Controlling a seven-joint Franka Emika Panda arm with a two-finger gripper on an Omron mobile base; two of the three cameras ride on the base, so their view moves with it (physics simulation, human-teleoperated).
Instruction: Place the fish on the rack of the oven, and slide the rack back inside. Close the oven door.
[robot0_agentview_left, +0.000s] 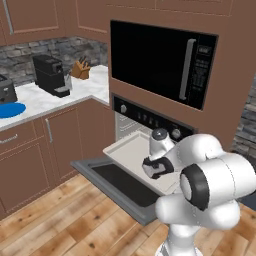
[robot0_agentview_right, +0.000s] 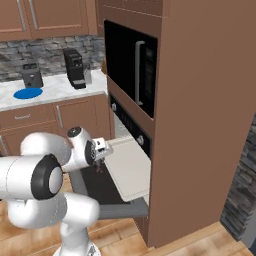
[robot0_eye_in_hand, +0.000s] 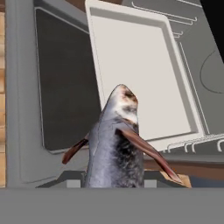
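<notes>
Your claw (robot0_eye_in_hand: 114, 186) is clamped on the fish (robot0_eye_in_hand: 116, 144), head pointing away from it; ahead lies the pulled-out rack (robot0_eye_in_hand: 140, 74), with the open oven door (robot0_eye_in_hand: 61, 87) beside it.

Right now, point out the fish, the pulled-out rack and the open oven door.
fish (robot0_eye_in_hand: 114, 144), hand view, grey body.
rack (robot0_eye_in_hand: 140, 83), hand view, flat middle.
oven door (robot0_agentview_left: 122, 182), left base view, dark glass window.

One fish (robot0_eye_in_hand: 114, 148), one rack (robot0_agentview_left: 131, 152), one oven (robot0_agentview_left: 150, 121) with one oven door (robot0_agentview_left: 120, 185). One microwave (robot0_agentview_left: 160, 62), one coffee machine (robot0_agentview_left: 50, 75), one knife block (robot0_agentview_left: 80, 70), one toaster (robot0_agentview_left: 7, 89), one blue plate (robot0_agentview_left: 10, 110) on one counter (robot0_agentview_left: 55, 100).
</notes>
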